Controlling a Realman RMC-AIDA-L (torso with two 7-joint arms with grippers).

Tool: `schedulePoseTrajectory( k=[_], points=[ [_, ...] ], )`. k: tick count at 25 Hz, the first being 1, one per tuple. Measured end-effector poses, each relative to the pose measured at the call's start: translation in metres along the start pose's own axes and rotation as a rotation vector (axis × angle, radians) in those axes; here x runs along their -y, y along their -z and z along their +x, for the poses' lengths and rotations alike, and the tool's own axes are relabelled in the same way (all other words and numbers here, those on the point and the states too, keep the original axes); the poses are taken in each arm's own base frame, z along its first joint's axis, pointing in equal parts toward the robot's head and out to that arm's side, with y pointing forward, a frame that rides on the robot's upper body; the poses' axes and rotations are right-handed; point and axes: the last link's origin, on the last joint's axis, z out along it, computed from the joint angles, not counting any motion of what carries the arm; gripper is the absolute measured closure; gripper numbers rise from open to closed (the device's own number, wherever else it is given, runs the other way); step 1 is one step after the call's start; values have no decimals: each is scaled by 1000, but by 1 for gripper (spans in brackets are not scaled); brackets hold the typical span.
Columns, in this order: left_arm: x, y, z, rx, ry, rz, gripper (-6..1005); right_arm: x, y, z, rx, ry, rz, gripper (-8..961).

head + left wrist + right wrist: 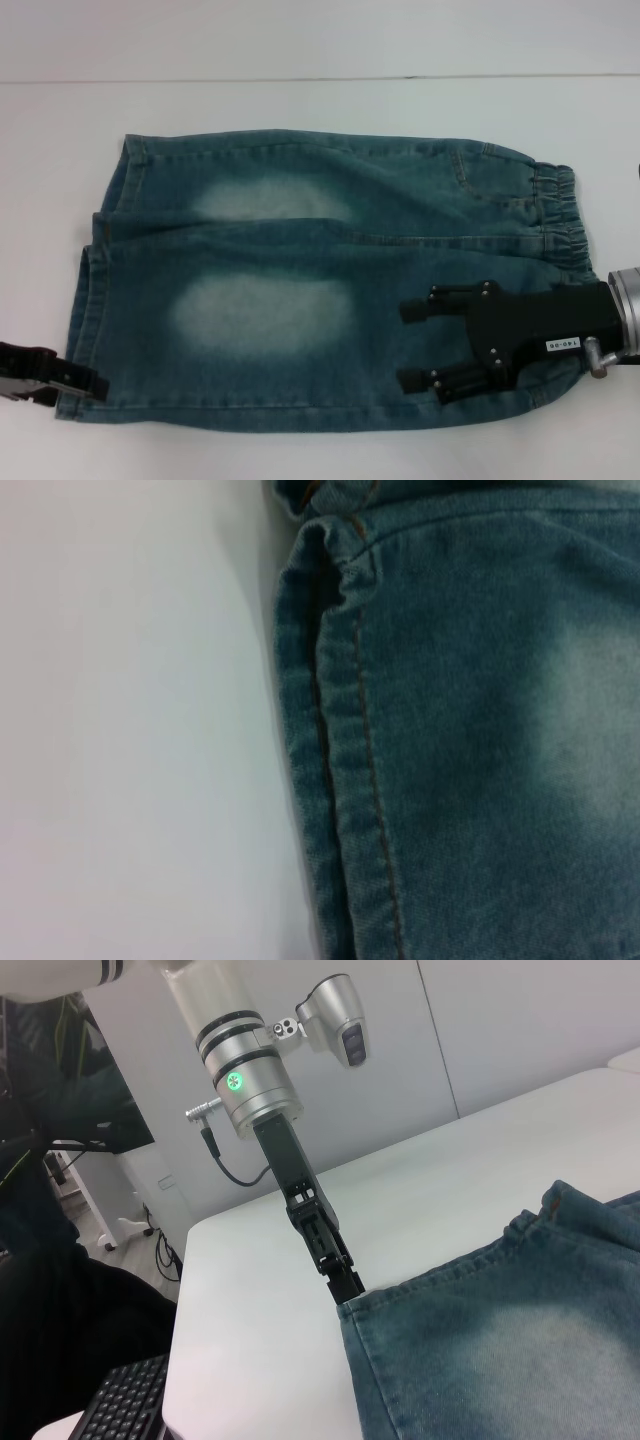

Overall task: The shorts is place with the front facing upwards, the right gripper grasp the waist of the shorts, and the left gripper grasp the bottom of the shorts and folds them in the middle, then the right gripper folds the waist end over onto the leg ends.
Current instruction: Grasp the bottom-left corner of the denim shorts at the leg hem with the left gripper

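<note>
While the shorts (320, 280) lie flat on the white table (300, 50), you can see them not folded yet: the two legs lie side by side, one far and one near, with a seam running left to right through the middle. Two pale faded patches show on the denim, one far and one near. The waist (560, 225), puckered and gathered, is at the right end; the leg ends (95, 300) with their flat stitched hems are at the left end, the two hems side by side, slightly offset.

Look at the right gripper (425, 345) next: it reaches in from the right edge over the near right part of the shorts, its two black fingers spread apart and pointing left, with nothing between them. You cannot tell from the head view whether it touches the cloth or hangs just above it. Its white label sticker and silver wrist ring show near the right edge.

Your left gripper (88, 383) sits at the near left corner of the shorts, right at the hem. In the right wrist view its tips (350, 1285) meet the corner of the denim, but you cannot tell whether they pinch the cloth or only touch it. The left wrist view shows the stitched hem against the table and a wide stretch of the denim leg.
</note>
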Motion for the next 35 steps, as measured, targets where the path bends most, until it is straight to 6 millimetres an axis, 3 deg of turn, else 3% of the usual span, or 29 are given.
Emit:
schedulePoseTrajectory(
  k=[35],
  points=[
    [-4,-8,2,9,-7,-16,205,3,1,0,3,1,24,11]
  ],
)
